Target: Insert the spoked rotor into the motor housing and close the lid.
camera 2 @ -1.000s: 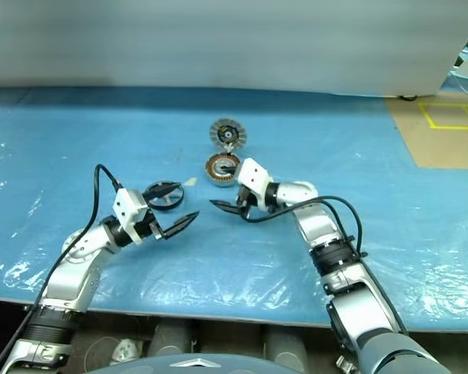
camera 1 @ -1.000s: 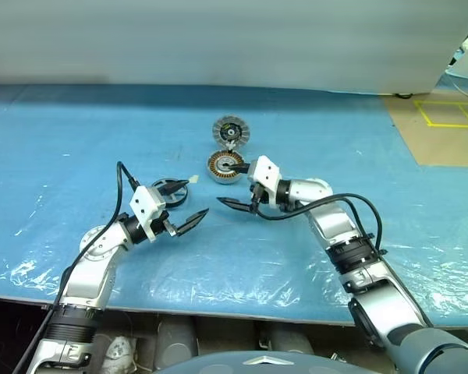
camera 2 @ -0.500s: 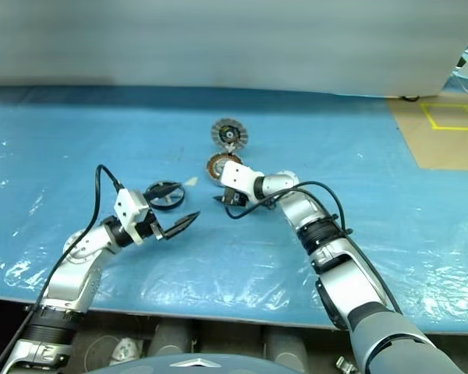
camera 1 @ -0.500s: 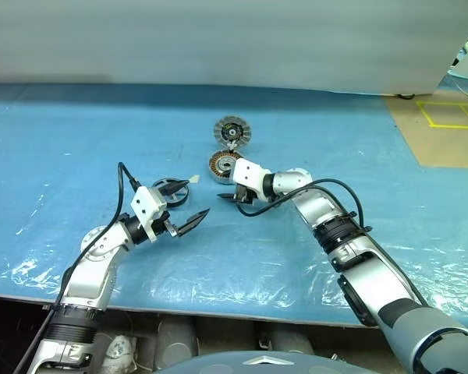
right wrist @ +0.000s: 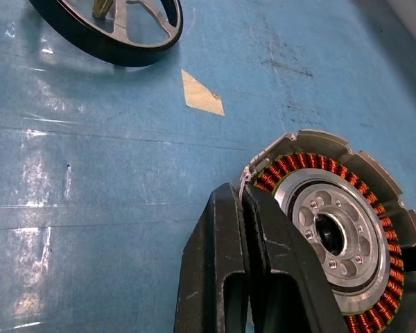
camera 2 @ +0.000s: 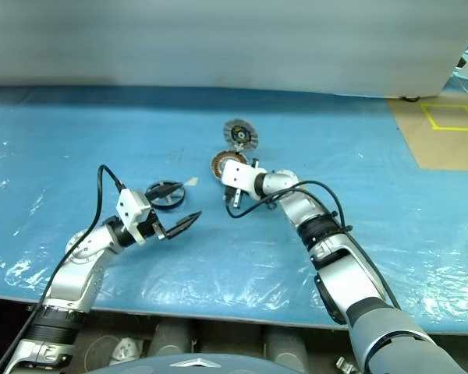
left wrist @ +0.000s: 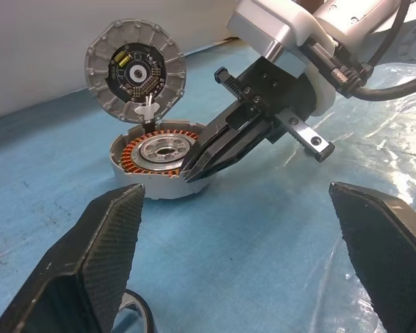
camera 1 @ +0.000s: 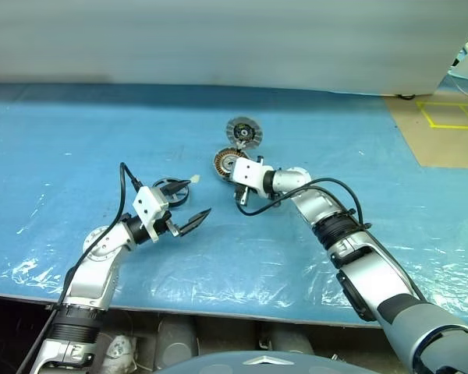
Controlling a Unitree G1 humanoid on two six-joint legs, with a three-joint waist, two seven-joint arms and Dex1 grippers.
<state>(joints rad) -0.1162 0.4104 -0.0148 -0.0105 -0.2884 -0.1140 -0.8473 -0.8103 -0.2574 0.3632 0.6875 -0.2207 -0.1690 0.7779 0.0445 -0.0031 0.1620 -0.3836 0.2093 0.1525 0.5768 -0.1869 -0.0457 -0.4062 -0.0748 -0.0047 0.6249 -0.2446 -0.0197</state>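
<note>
Your closed right pincer (left wrist: pixel 194 168) touches the copper-wound round motor housing (left wrist: pixel 156 164); it shifts the housing while your open left pincer (camera 1: pixel 189 222) stays still near the dark-rimmed spoked rotor (camera 1: pixel 168 189).

There was one motor housing (camera 1: pixel 228 162), one lid (camera 1: pixel 243 132) and one spoked rotor (camera 1: pixel 170 189) on one blue table (camera 1: pixel 359 140). One scrap of pale tape (right wrist: pixel 202 94) lay beside the rotor. Two grippers were counted: the right gripper (camera 1: pixel 239 199), just beside the housing, and the left gripper (camera 1: pixel 189 221), just in front of the rotor.
</note>
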